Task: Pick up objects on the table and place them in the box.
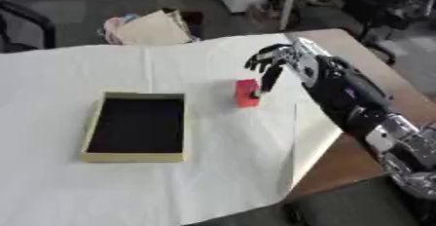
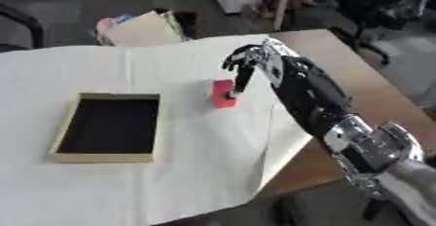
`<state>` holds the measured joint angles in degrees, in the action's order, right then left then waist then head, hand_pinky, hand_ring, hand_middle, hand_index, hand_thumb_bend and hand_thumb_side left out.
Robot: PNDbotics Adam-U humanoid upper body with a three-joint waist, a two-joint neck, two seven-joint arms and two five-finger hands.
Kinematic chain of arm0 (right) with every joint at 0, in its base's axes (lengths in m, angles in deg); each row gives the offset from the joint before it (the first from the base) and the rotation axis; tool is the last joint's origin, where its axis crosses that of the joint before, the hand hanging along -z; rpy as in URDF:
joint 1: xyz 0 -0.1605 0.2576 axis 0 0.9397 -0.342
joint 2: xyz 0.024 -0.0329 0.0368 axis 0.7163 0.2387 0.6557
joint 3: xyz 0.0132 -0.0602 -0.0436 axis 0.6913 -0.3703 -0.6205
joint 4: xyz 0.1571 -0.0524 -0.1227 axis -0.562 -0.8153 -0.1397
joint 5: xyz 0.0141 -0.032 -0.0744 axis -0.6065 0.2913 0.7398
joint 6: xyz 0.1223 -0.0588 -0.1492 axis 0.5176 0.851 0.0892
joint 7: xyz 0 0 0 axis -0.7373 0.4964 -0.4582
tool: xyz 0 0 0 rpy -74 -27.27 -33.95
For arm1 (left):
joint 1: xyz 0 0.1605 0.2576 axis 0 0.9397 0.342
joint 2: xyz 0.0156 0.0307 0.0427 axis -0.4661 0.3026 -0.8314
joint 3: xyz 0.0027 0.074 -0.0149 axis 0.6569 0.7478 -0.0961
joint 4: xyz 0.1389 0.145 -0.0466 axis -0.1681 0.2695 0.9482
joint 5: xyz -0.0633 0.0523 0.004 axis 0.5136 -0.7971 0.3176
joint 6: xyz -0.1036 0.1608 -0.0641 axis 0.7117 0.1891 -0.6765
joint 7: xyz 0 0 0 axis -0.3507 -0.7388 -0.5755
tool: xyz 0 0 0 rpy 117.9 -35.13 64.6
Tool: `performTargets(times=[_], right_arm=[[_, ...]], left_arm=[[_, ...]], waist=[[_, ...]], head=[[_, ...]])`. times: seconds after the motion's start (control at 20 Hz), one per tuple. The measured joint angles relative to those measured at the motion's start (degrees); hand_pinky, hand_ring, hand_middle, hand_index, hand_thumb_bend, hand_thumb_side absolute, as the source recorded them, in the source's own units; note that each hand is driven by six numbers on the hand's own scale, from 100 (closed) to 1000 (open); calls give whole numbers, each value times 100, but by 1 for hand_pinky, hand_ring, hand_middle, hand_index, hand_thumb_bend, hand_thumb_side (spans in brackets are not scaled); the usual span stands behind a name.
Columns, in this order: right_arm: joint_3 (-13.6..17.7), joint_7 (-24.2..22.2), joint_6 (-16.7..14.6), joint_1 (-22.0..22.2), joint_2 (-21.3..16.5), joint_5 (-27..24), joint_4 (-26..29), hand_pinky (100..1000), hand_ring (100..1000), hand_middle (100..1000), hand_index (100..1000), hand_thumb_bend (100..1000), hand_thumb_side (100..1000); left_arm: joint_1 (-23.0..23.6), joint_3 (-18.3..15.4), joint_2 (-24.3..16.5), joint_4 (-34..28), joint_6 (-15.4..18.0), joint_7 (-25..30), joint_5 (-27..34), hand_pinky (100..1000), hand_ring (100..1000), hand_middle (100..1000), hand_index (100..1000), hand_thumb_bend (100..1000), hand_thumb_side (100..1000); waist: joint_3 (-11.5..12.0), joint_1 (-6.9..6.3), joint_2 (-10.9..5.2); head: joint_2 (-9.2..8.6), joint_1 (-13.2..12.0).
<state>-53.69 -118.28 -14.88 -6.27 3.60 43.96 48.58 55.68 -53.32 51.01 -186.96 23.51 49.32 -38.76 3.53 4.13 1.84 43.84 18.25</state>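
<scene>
Reaching in from the right across the cloth-covered surface [image 1: 170, 186], right hand [image 1: 281, 62] poised over a small red block [image 1: 247, 93], fingers [image 1: 269, 81] curled downward with one tip at or just touching the block's top right edge. Not closed around it; seemingly no hold yet, though contact hard to judge where the dark fingertip overlaps the red. Block standing upright on the white cloth, near the box [image 1: 136, 156] but apart from it, to the box's right. Box open-topped, yellow-walled, dark inside, nothing visible in it. Risks from here: a tip pressing on only one edge likely to tip or skid the block away instead of trapping it; a thumb arriving late likely to push it toward the box wall or leave a one-sided pinch that drops on the lift. Loose cloth another hazard, hanging over the near right corner of the surface, liable to wrinkle or drag under a sliding fingertip and carry the block along. Thumb in view, reaching down to the block's near right side; far face of the block out of sight; left hand absent from both views. Background clutter beyond the far edge, a tan bag-like shape and furniture legs, too soft to identify and irrelevant to the grasp.
</scene>
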Motion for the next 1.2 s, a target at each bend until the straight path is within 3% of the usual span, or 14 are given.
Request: performTargets(times=[0.65, 0.85, 0.9, 1.0, 1.2], right_arm=[[0, 51, -12, 18, 102, 48, -120, 839, 916, 917, 937, 345, 168], [4, 93, 49, 20, 127, 59, -125, 835, 910, 908, 855, 246, 137], [6, 109, 64, 21, 127, 63, -125, 832, 905, 901, 798, 169, 128], [10, 160, 104, 22, 127, 67, -125, 826, 897, 886, 705, 114, 117], [24, 346, 163, 43, 127, 69, -124, 817, 884, 865, 546, 100, 108]], left_arm=[[-11, 0, 0, 0, 0, 0, 0, 806, 531, 595, 797, 244, 459], [-12, 0, 0, 0, 0, 0, 0, 806, 531, 595, 797, 245, 459], [-13, 0, 0, 0, 0, 0, 0, 806, 531, 595, 797, 244, 459], [-14, 0, 0, 0, 0, 0, 0, 806, 531, 595, 797, 244, 459], [-15, 0, 0, 0, 0, 0, 0, 806, 531, 595, 797, 245, 458]], waist=[[31, 11, 29], [35, 18, 29], [35, 18, 29], [37, 18, 29], [40, 18, 29]], head=[[0, 4], [0, 3], [0, 2], [0, 2], [0, 1]])
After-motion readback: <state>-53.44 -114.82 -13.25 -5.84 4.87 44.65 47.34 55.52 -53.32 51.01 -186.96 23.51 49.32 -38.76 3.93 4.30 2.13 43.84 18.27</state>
